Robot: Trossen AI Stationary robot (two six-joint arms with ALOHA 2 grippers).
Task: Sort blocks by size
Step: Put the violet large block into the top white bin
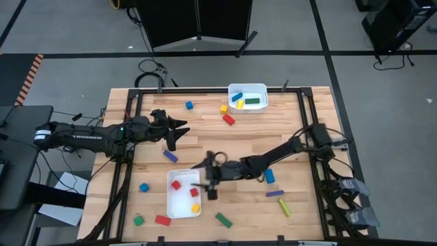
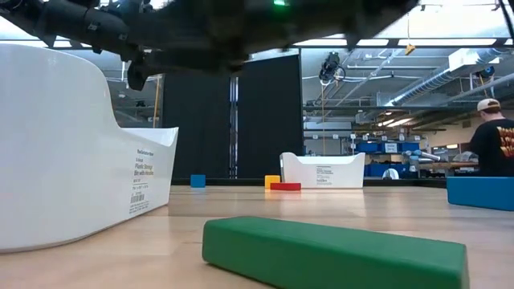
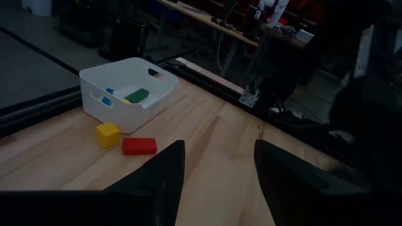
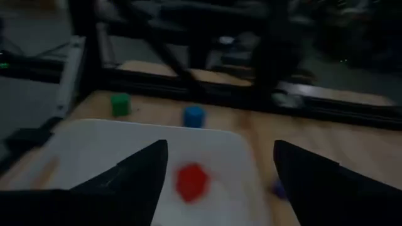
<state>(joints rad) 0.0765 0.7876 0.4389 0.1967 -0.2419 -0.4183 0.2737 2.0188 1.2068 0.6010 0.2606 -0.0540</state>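
My right gripper [image 1: 205, 182] is open and empty over the right rim of the near white tray [image 1: 172, 205]. Its wrist view shows the fingers [image 4: 220, 160] spread above a red cube [image 4: 191, 181] lying in the tray. The tray holds two red cubes [image 1: 175, 184] and a yellow cube [image 1: 195, 207]. My left gripper [image 1: 176, 130] is open and empty above the table's left middle. Its wrist view [image 3: 218, 157] looks toward the far white tray [image 3: 125, 94]. Loose blocks lie on the table, among them a purple bar [image 1: 170, 156], a blue bar [image 1: 270, 176] and a green bar [image 2: 333, 253].
The far tray [image 1: 247, 97] holds a blue, a yellow and a green block. A yellow cube [image 3: 107, 134] and a red block [image 3: 139, 145] lie beside it. Blue [image 1: 144, 187] and green [image 1: 138, 220] cubes and a red bar [image 1: 162, 220] lie near left. A person [image 2: 494, 136] stands beyond the table.
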